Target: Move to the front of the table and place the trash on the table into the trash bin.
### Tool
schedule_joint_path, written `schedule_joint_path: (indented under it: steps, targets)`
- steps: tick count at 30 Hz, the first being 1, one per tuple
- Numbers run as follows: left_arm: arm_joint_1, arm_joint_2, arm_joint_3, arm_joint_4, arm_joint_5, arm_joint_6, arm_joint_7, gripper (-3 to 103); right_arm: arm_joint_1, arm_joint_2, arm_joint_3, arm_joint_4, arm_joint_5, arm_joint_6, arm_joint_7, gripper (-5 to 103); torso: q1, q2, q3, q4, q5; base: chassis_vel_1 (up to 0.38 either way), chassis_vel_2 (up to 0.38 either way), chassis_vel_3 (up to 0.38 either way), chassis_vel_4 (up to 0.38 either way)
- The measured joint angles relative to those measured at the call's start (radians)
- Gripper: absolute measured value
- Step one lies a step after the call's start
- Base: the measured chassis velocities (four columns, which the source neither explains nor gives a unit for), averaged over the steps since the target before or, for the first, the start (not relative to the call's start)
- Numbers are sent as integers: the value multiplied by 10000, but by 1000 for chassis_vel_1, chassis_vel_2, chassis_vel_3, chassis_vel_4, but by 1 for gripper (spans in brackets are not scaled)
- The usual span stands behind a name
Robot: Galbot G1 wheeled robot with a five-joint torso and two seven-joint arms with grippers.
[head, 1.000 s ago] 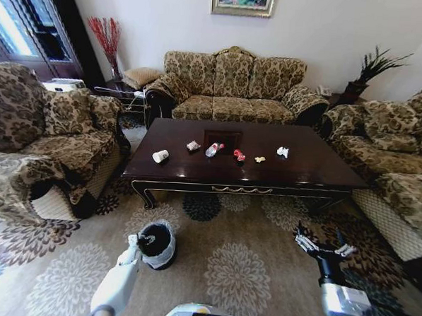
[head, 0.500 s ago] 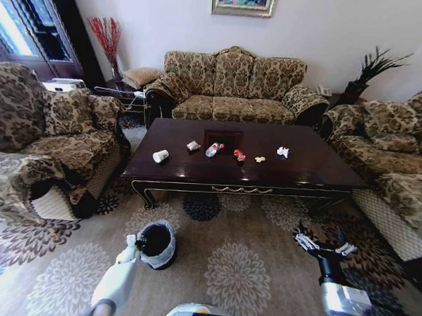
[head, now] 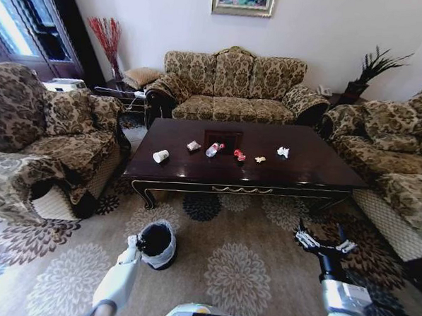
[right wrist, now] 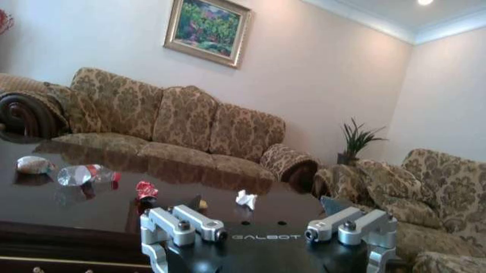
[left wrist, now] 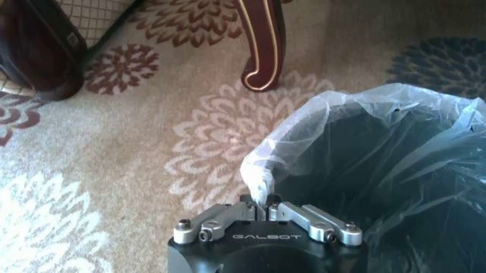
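Observation:
The table (head: 316, 170) stands ahead, across the carpet from me. The trash lies on it in a row: a white paper cup (head: 160, 156), a paper wad (head: 192, 146), a clear bottle (head: 213, 150), a red wrapper (head: 239, 155), a yellow scrap (head: 260, 159) and a white wad (head: 283, 152). The trash bin (head: 157, 244) stands on the carpet at my lower left. My left gripper (left wrist: 266, 206) is shut on the folded rim of its plastic liner (left wrist: 262, 182). My right gripper (head: 325, 242) hovers open over the carpet at the lower right, facing the table (right wrist: 76, 210), with nothing between its fingers.
Patterned sofas surround the table: one behind it (head: 232, 85), one at the left (head: 49, 135), one at the right (head: 402, 161). A carved table leg (left wrist: 262, 45) stands close to the bin. Open carpet (head: 234, 258) lies between me and the table's front edge.

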Motion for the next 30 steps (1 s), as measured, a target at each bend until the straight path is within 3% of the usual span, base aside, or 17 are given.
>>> schedule_joint_path:
  steps: [4, 8, 10, 12, 15, 16, 20, 23, 30]
  targets:
    - [132, -8, -32, -228, -98, 13, 4, 4, 0, 0, 20, 39, 7, 2, 15, 100, 0, 0, 0, 0, -4, 0, 0, 0, 0]
    - [728, 113, 27, -1429, -668, 191, -39, 4, 34, -46, 25, 128, 53, -81, 47, 100, 1, -1, 2, -5, -13, 0, 0, 0, 0]
    - [1384, 304, 3, -2821, -1139, 326, -92, 4, 115, -119, 23, 168, 87, -188, 69, 100, 1, -1, 2, 7, 1, 0, 0, 0, 0]
    - [1683, 375, -47, -3472, -1297, 360, -104, 4, 169, -146, 10, 180, 95, -235, 78, 100, 1, -1, 1, 7, -2, 0, 0, 0, 0]
    - [2887, 567, -309, -5827, -1841, 432, -142, 4, 322, -213, -82, 218, 103, -381, 89, 100, 0, -1, 0, -4, -5, 0, 0, 0, 0]
    - [2887, 567, -309, -5827, -1841, 432, -142, 4, 322, -213, -82, 218, 103, -381, 89, 100, 0, -1, 0, -4, -5, 0, 0, 0, 0]
    - [4332, 637, -801, -8662, -2040, 266, -244, 4, 371, -355, -122, 342, 201, -531, 87, 100, 0, 0, 0, 4, -2, 0, 0, 0, 0]
    - [4888, 600, -1102, -9679, -1819, -63, -198, 4, 404, -445, -87, 366, 273, -609, 87, 100, 0, 1, -1, -5, -6, 0, 0, 0, 0]
    - [6179, 505, -1934, -12175, -1739, -570, -215, 4, 619, -689, -47, 551, 561, -1063, 41, 100, 0, 1, 0, 2, -4, 0, 0, 0, 0]
